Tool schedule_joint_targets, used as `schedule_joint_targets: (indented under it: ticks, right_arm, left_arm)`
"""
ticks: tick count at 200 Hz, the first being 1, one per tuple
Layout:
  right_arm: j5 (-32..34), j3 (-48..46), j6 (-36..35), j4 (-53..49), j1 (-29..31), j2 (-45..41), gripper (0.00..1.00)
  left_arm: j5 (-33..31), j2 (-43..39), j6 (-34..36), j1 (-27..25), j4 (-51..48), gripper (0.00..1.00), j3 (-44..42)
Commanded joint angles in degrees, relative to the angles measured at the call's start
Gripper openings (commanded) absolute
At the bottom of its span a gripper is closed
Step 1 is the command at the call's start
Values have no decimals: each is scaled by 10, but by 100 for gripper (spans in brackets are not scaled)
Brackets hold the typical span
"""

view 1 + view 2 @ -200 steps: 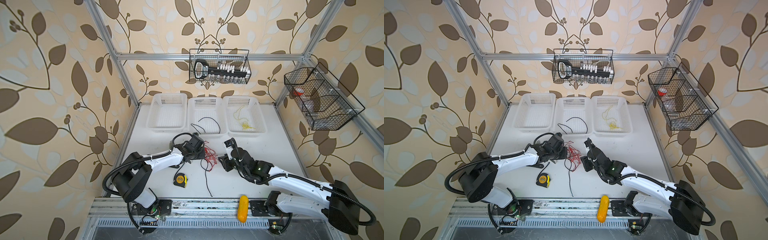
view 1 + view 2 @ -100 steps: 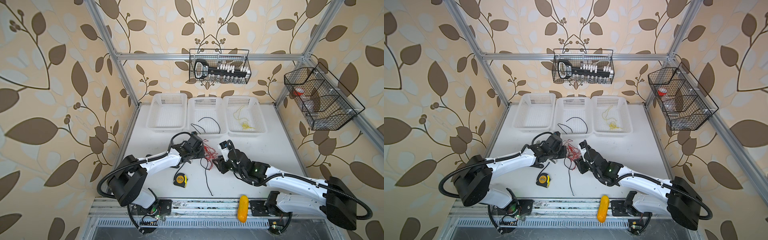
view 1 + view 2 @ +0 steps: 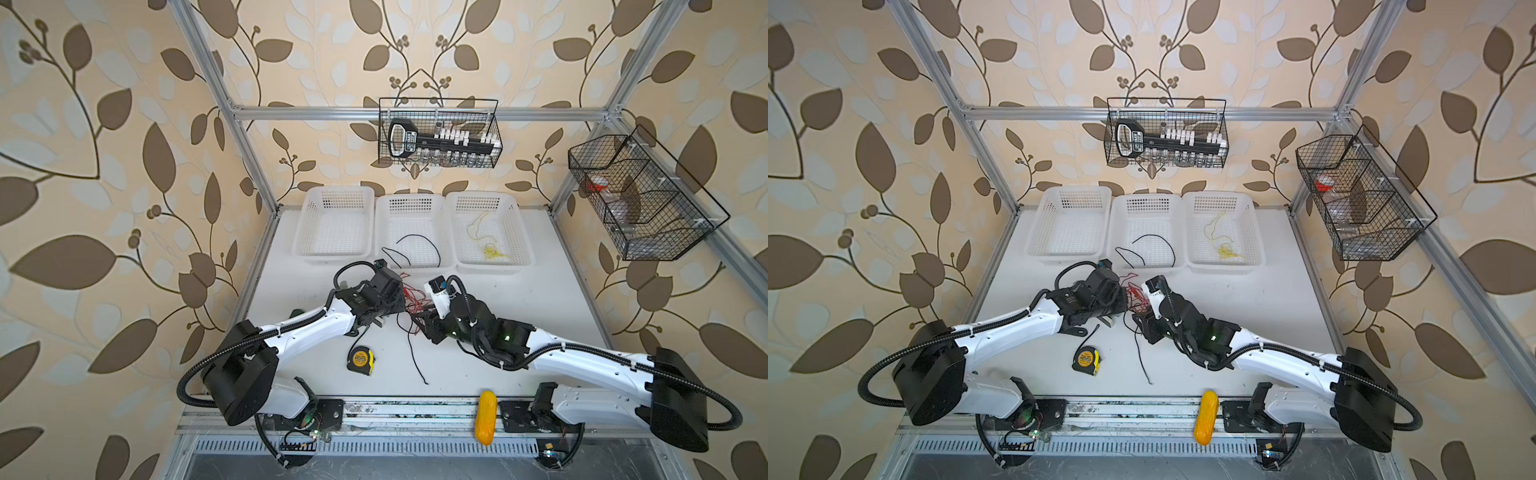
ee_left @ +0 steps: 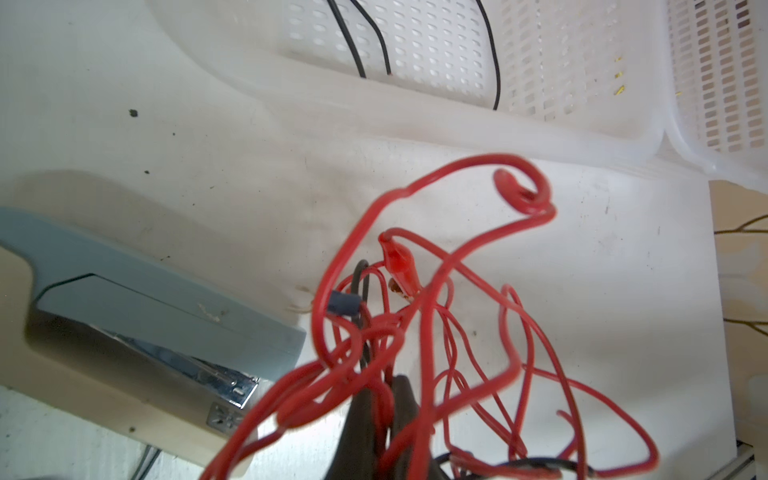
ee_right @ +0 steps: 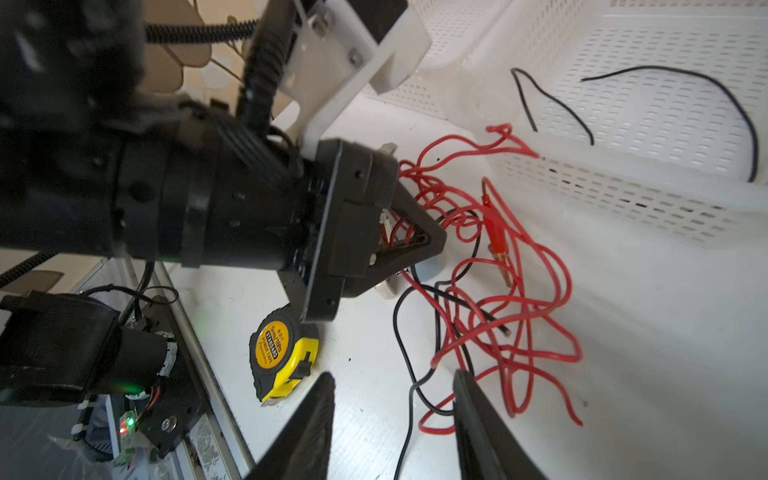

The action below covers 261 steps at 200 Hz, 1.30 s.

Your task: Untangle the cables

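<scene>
A tangle of red cables (image 3: 415, 300) with a small red clip (image 4: 401, 266) lies mid-table, in front of the baskets. My left gripper (image 4: 384, 401) is shut on red strands of it and holds part of the bundle off the table. A thin black cable (image 3: 415, 361) runs from the tangle toward the front edge. My right gripper (image 5: 394, 376) is open just right of the tangle, low over the table. That black cable (image 5: 409, 399) and a red loop pass between its fingers, untouched. In both top views the two grippers (image 3: 1121, 297) (image 3: 1140, 326) stand close together.
Three white baskets stand at the back: the left one (image 3: 332, 224), the middle one holding a black cable (image 3: 415, 239), the right one a yellow cable (image 3: 490, 249). A yellow tape measure (image 3: 360, 360) lies near the front. A grey stapler (image 4: 166, 316) sits beside the left gripper.
My right arm has moved left, bringing its open gripper up to the tangle. The left gripper has kept its hold and barely shifted.
</scene>
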Motion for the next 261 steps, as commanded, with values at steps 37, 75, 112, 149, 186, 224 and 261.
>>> schedule_joint_targets:
  ticks: [37,75,112,149,186,224,261]
  right_arm:
    - [9,-1,22,58,21,81,46]
    - [128,4,23,84,56,117,47]
    - [176,4,19,113,59,154,47]
    - [187,6,24,127,59,184,46]
    - [177,4,29,148,59,212,41]
    - [163,-7,37,159,62,218,40]
    - [149,-39,43,173,63,189,40]
  left_arm:
    - [0,17,-54,5,-48,0,68]
    - [31,39,-64,5,-54,0,82]
    - [52,39,-65,4,-59,0,87]
    - [67,41,-69,6,-57,0,88]
    - [80,50,-71,6,-48,0,89]
    - [79,50,-71,6,-46,0,89]
    - [76,50,-70,8,-45,0,90]
